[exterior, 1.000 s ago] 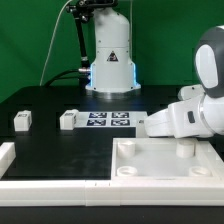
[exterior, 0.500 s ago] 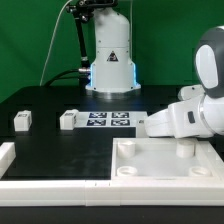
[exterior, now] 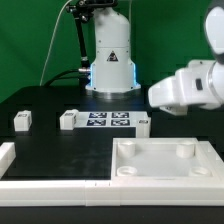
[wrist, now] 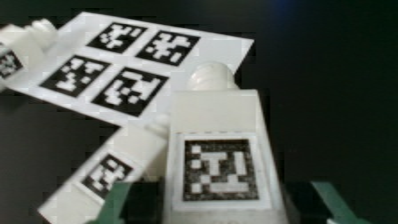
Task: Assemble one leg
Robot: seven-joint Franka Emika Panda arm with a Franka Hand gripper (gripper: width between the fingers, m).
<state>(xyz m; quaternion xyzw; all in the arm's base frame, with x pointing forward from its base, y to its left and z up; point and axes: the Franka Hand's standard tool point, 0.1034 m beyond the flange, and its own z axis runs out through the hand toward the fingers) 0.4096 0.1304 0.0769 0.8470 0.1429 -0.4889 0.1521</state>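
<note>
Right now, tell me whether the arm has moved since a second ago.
Yes. In the exterior view the arm has risen, away from the white tray below it.

We list: leg [wrist: 214,112], white, tag facing us | marker board [wrist: 121,60], four tags, just beside leg | table [wrist: 338,70], black.

- Exterior view: fixed off the arm, at middle distance and slightly raised, facing across the table [exterior: 60,150] toward the arm's base [exterior: 110,60].
- Wrist view: close, looking down past the fingers [wrist: 326,208]. The marker board [wrist: 116,60] and a leg [wrist: 217,150] lie beyond them.
- Shared: marker board, adjoining leg.
</note>
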